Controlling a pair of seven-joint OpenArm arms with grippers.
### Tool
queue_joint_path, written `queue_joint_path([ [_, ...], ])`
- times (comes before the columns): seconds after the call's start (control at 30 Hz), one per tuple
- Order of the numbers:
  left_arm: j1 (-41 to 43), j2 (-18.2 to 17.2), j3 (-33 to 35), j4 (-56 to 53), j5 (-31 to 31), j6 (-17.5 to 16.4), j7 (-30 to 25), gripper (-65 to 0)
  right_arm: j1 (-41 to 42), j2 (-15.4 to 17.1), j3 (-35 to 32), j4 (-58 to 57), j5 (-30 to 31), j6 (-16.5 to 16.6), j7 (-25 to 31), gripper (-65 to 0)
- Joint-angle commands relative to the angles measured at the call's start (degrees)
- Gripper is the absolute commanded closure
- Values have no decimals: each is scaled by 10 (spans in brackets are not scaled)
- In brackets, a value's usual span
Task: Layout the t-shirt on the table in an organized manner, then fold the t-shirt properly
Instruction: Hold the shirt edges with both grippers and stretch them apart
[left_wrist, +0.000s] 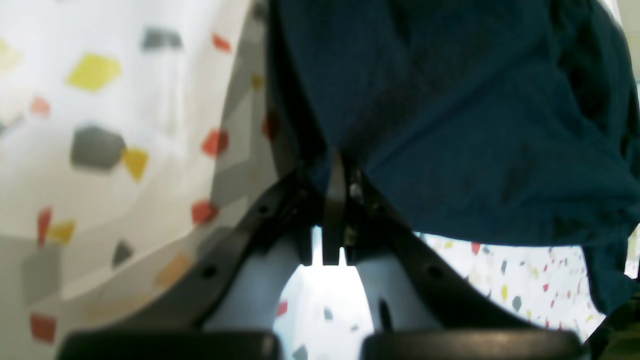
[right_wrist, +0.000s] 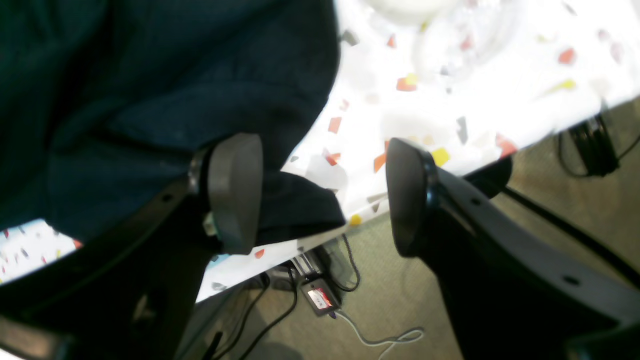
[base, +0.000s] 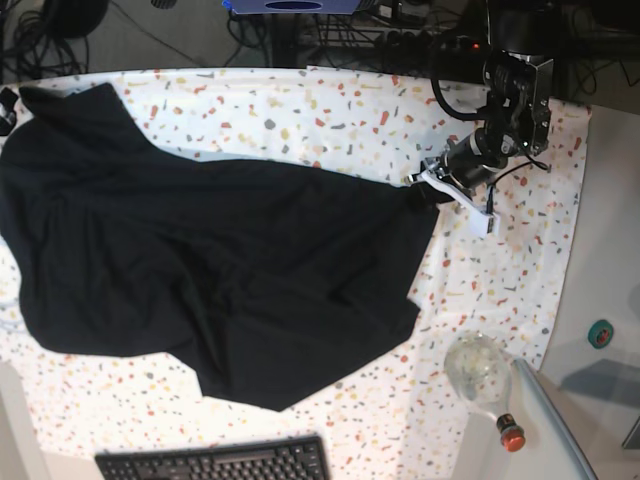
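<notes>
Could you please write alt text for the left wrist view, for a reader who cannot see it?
The left tool is shut on an edge of the black t-shirt, which fills the upper right. The white, colour-flecked table lies blurred at left.

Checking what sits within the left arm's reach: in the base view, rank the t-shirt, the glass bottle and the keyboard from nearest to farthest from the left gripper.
1. t-shirt: its right edge is pinched in the left gripper.
2. glass bottle: below the gripper, lower right.
3. keyboard: bottom edge, far lower left.
</notes>
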Motion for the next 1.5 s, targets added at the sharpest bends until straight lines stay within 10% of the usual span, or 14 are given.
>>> queue_joint_path([
  [0.0,-9,-6,-2,18,-6,-4,-10,0,3,18,-11,6,7,3,11,-369],
  [0.17,-10,-6,-2,23,-6,-4,-9,0,22,47,-75,1,7,3,11,-335],
  [0.33,2,-20,-2,24,-6,-4,-10,0,69,77,-127,-66,6,1,6,-6],
  [0.93,26,-29,-58,30,-6,-4,-6,0,362,132,-372,-410,6,0,107,0],
  [1.13,34,-28,-57,48,-6,-4,-5,0,307,146,-267,-287,9,0,13,0],
  [1.3,32,-30,-58,48,-6,-4,-5,0,198,96,-125,-64,9,1,-77,0],
  [1.47,32,-31,-59,51,-6,-4,-5,0,145,28,-67,13,9,4,-141,-396],
])
